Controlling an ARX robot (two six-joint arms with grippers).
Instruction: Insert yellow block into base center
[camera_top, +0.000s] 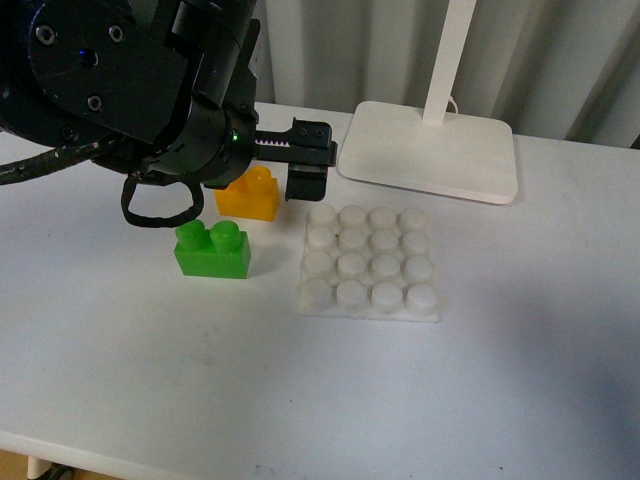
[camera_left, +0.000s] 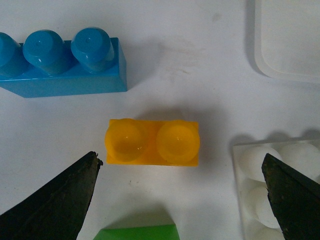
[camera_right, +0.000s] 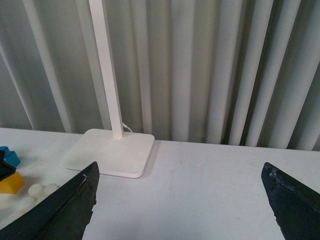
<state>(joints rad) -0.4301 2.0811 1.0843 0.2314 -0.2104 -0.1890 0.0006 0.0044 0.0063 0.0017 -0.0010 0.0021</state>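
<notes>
Wide-open left claw (camera_left: 180, 162) poised over yellow block (camera_left: 152, 142), seemingly clear of it. Flat on table (camera_top: 500, 380), just beside base (camera_top: 370, 262), behind green brick (camera_top: 212, 250). Wide-open right claw (camera_right: 180, 167), empty.

No writing, label, brand mark, number or sign can be read in any of the three views.
</notes>
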